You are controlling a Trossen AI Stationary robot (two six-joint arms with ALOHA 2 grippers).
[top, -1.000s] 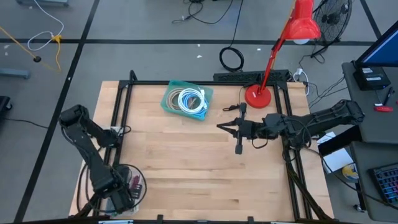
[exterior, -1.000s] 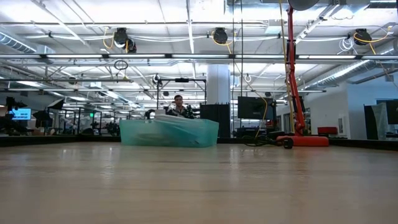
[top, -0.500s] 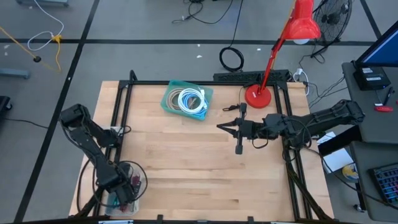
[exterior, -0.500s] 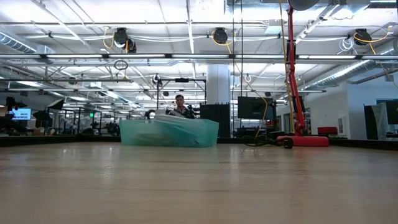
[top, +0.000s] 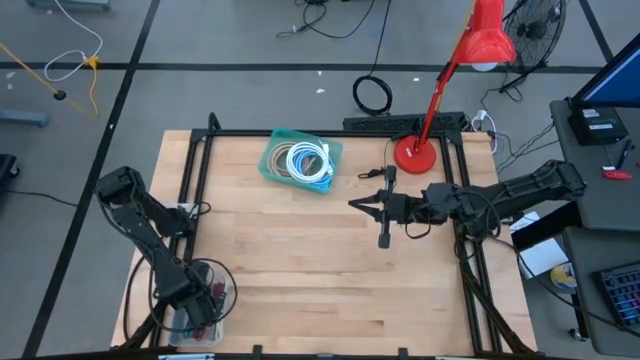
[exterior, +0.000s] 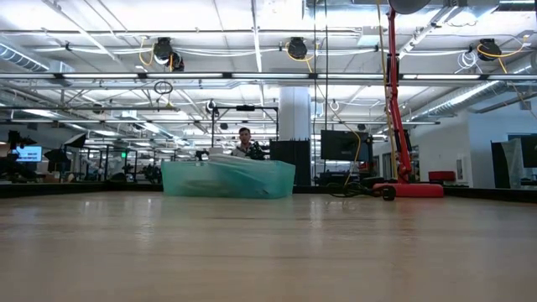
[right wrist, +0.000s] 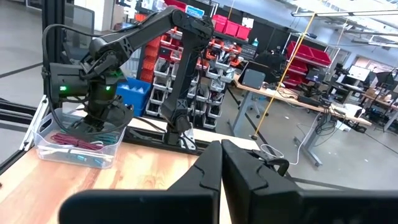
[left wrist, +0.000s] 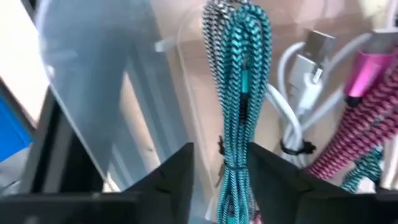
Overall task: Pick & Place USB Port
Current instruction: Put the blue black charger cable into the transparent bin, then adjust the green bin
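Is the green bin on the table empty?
No, the high view shows the green bin holding coiled white and blue cables.

The left arm (top: 140, 225) sits a little lower in the lower left of the high view than it did a second ago, its pincer (top: 192, 305) shifted slightly down into the clear bin (top: 222, 292). In the low view, the person (exterior: 245, 144) behind the teal tray (exterior: 226, 179) has moved a touch to the right.

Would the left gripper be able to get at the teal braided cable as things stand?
Probably yes: the left gripper is down in the clear bin, its fingers either side of the teal braided cable, with nothing between.
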